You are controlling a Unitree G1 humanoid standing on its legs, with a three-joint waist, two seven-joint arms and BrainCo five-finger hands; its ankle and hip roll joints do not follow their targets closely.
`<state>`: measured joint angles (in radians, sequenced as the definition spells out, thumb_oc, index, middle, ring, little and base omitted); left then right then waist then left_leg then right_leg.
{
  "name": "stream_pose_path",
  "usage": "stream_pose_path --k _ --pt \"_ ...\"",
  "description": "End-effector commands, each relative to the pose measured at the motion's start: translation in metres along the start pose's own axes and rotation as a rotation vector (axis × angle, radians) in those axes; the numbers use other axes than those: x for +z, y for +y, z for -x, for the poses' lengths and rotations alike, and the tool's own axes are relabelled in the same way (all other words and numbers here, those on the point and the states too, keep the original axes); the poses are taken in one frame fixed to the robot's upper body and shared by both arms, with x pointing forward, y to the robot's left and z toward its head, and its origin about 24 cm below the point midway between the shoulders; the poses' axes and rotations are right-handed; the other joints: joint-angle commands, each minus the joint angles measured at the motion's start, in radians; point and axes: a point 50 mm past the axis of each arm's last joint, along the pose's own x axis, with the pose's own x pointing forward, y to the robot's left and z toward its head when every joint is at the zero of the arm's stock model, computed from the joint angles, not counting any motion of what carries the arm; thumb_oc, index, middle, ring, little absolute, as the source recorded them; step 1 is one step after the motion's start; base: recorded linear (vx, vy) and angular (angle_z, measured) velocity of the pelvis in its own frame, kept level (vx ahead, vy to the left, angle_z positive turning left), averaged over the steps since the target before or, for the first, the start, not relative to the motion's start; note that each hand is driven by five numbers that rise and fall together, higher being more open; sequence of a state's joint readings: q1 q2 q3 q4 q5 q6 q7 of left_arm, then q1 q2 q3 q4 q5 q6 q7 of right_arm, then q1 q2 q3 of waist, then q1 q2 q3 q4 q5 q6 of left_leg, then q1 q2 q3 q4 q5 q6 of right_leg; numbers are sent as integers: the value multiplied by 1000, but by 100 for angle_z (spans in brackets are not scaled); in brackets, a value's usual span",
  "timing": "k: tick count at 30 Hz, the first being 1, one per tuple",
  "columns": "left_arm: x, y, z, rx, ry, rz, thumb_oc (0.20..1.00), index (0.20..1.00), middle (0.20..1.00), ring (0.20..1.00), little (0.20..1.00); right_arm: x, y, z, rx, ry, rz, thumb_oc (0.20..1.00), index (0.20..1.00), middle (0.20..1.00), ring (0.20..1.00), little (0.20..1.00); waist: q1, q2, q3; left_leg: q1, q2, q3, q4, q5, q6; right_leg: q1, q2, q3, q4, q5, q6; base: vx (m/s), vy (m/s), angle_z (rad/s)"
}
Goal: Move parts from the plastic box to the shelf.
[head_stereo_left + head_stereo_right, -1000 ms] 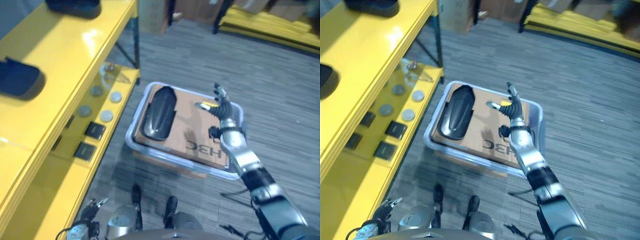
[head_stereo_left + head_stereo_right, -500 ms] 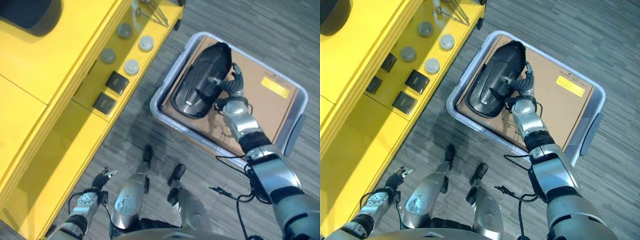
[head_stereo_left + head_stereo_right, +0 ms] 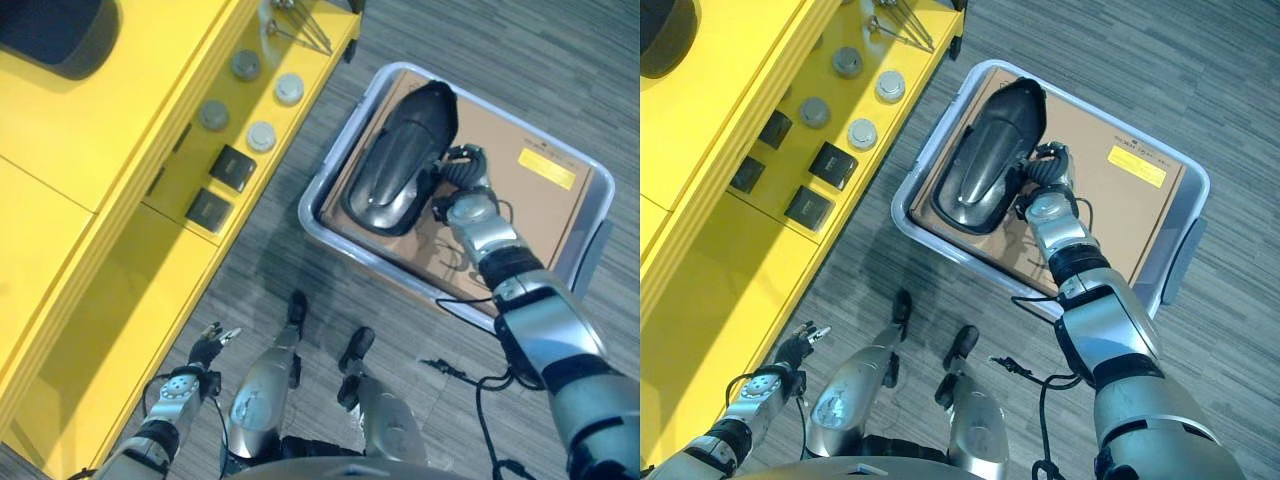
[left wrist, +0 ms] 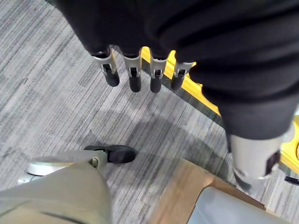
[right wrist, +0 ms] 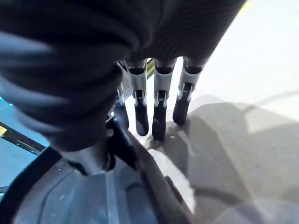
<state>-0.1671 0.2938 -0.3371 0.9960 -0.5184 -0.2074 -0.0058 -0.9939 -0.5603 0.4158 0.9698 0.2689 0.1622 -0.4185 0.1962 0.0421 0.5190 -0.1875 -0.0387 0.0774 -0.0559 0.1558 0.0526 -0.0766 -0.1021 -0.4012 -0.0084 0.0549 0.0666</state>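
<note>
we are reaching our right robot hand, fingers loosely spread, against the near long edge of the black part, which is lying lengthwise in the plastic box.

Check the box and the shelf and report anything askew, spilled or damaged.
Nothing stands out. The black part lies in the plastic box on brown cardboard, right hand beside it. The discs and dark blocks sit in order on the yellow shelf.
</note>
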Motion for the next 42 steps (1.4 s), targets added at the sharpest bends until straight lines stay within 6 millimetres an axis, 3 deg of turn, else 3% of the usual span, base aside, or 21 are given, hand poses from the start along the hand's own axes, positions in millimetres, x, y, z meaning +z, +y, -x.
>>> stream_pose_path --k 1,8,10,12,16,18,19,24,30,35,36,42 --pt "-5 -5 1 -20 1 -32 1000 1000 1000 1000 1000 -52 -8 4 23 206 122 200 200 200 200 200 9 25 -16 29 6 -20 5 -116 -38 -62 -62 49 71 -45 28 6 -33 5" --pt "0 -2 1 -4 -42 -72 1000 1000 1000 1000 1000 -90 -28 7 2 316 146 200 200 200 200 200 10 18 -60 72 12 -25 -3 -122 -41 -17 -64 38 56 -44 28 30 -39 4" --pt "24 1 -1 1 -146 -95 1000 1000 1000 1000 1000 -95 -33 8 16 242 151 200 200 200 200 200 2 4 -107 113 20 -21 -10 -125 -49 29 -64 36 33 -36 32 106 -98 9" --pt "35 2 -2 8 -188 -104 1000 1000 1000 1000 1000 -93 -33 9 14 197 170 200 200 200 200 200 -3 -1 -119 122 23 -17 -11 -125 -51 39 -62 37 27 -33 34 69 -69 4" --pt "100 1 2 31 -402 -156 1000 1000 1000 1000 1000 -71 -33 14 0 -50 310 200 200 200 200 200 -34 -28 -189 177 35 5 -15 -135 -60 95 -55 49 -12 -20 42 85 -90 -1" --pt "118 -1 5 19 -457 -173 1000 1000 1000 1000 1000 -66 -34 17 -8 -106 338 200 200 200 200 200 -43 -34 -209 193 39 11 -15 -138 -62 112 -52 52 -20 -19 42 81 -64 -7" --pt "142 -6 11 0 -522 -200 1000 1000 1000 1000 1000 -57 -35 20 -24 -181 389 200 200 200 200 200 -52 -39 -236 213 41 18 -17 -142 -62 134 -49 55 -31 -17 44 89 -69 -15" --pt "185 -24 24 -89 -621 -188 1000 1000 1000 1000 1000 -29 -32 32 -81 -395 500 200 200 200 200 200 -75 -55 -303 254 44 29 -23 -147 -61 180 -37 65 -58 -9 47 78 -82 -20" --pt "211 -70 34 -316 -642 -117 1000 1000 1000 1000 1000 18 -31 46 -169 -685 542 200 200 200 200 200 -103 -74 -364 286 45 41 -31 -158 -60 210 -20 81 -76 -12 52 41 -90 -11" --pt "219 -96 39 -397 -656 -91 1000 1000 1000 1000 1000 48 -32 56 -214 -830 512 200 200 200 200 200 -123 -82 -385 298 46 51 -31 -167 -59 217 -13 91 -78 -16 53 -1 -56 -14" --pt "221 -108 40 -442 -648 -59 1000 1000 1000 1000 1000 60 -30 61 -225 -881 485 200 200 200 200 200 -136 -85 -396 303 45 56 -31 -172 -58 220 -9 99 -79 -19 54 -1 -47 -8" --pt "227 -133 43 -512 -652 -56 1000 1000 1000 1000 1000 82 -22 72 -220 -964 408 200 200 200 200 200 -157 -87 -414 310 45 68 -31 -182 -56 219 -2 115 -79 -24 55 -1 -21 -5"
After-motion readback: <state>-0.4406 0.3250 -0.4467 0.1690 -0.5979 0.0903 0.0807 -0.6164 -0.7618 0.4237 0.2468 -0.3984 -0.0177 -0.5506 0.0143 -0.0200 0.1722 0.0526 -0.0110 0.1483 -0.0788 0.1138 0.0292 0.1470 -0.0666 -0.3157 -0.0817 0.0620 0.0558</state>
